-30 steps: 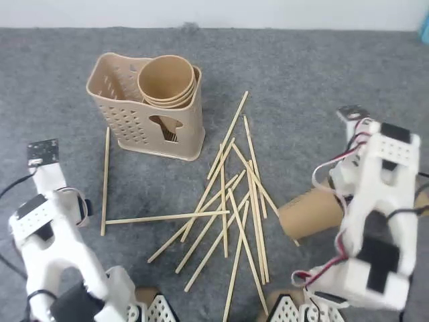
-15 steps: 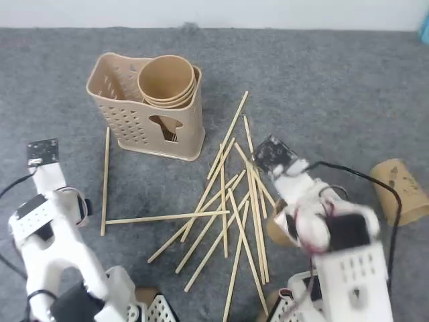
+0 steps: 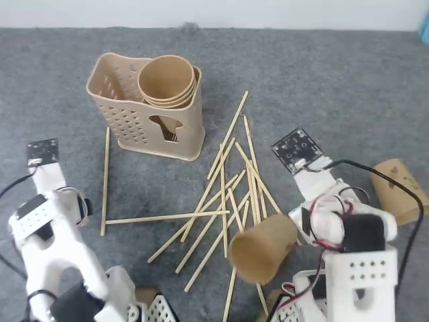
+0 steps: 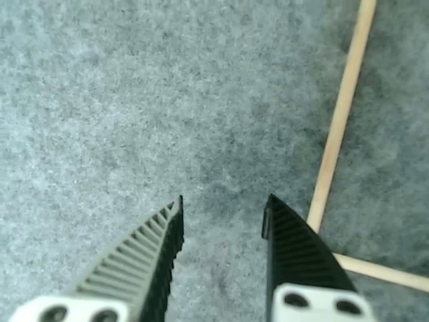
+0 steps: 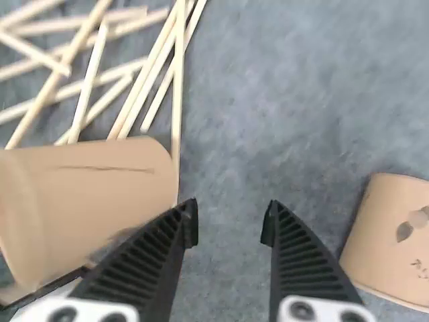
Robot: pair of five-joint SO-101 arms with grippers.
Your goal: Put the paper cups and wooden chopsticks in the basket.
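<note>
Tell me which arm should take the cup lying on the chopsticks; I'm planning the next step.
Right, probably: the right hand, open, is beside that cup; the left hand hovers over carpet near two chopsticks.

Scattered chopsticks (image 3: 223, 194) and a tipped cup (image 3: 263, 247) clutter the surface's (image 3: 335, 80) middle; the basket (image 3: 144, 124) blocks its far left; the far right corner lies open.
</note>
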